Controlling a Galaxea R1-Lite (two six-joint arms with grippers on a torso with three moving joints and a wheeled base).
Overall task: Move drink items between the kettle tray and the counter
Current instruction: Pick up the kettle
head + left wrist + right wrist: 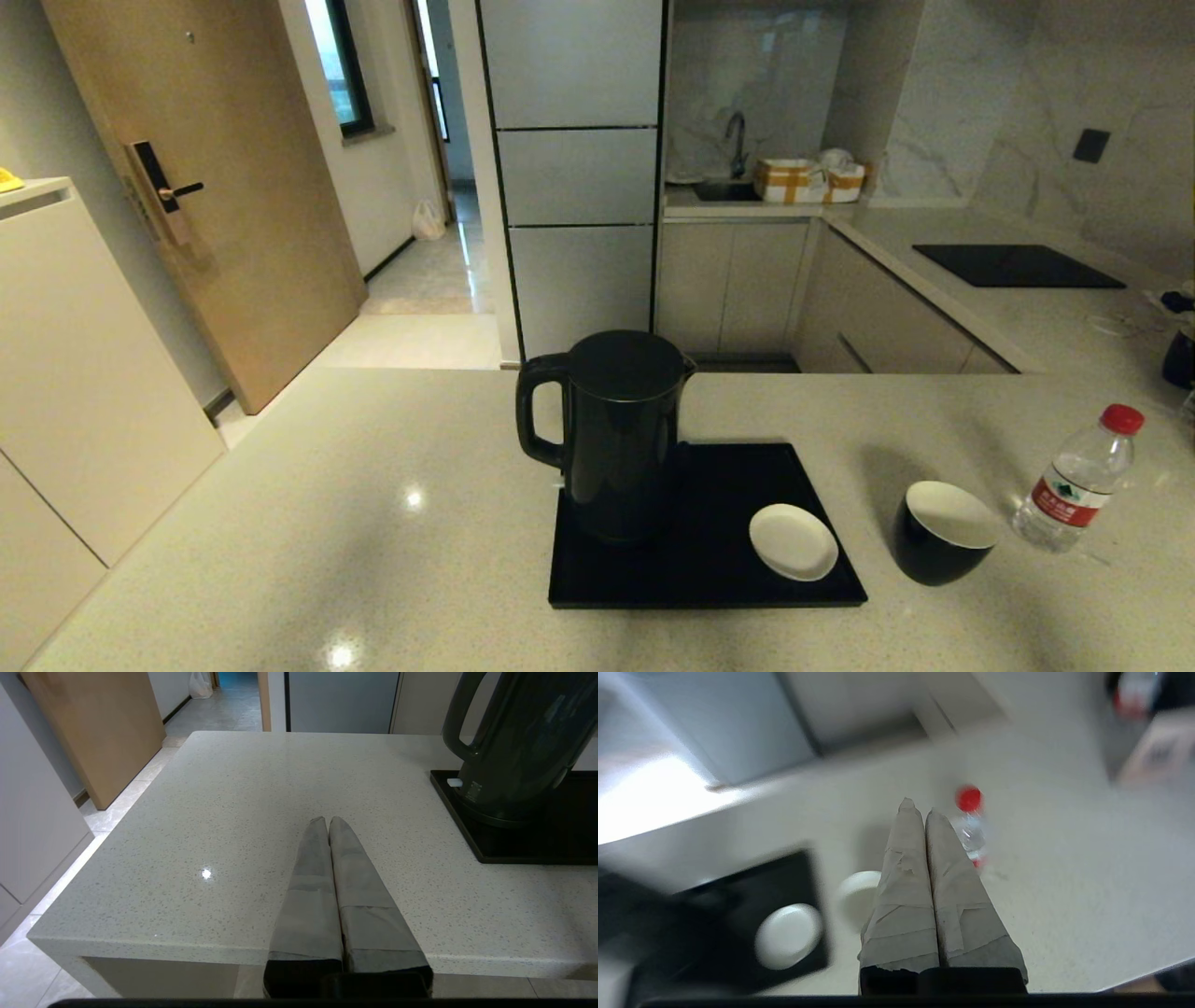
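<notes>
The tall black kettle [611, 434] stands on the left part of the black kettle tray [709, 551]. On the beige counter [373, 523], right of the tray, sits the black cup with white inside [941, 532]. Further right stands the clear bottle with red cap [1078, 481]. Neither gripper shows in the head view. My left gripper [328, 821] is shut and empty above bare counter, left of the kettle [523, 742] and tray [514, 849]. My right gripper [920, 807] is shut and empty, high above the counter, with the bottle [971, 830] and cup [859, 896] below it.
A small white saucer [794, 541] lies on the tray's right side. A black cooktop panel [1013, 266] is set in the side counter at the back right. Dark items [1178, 355] sit at the far right edge. The counter's left edge drops to the floor.
</notes>
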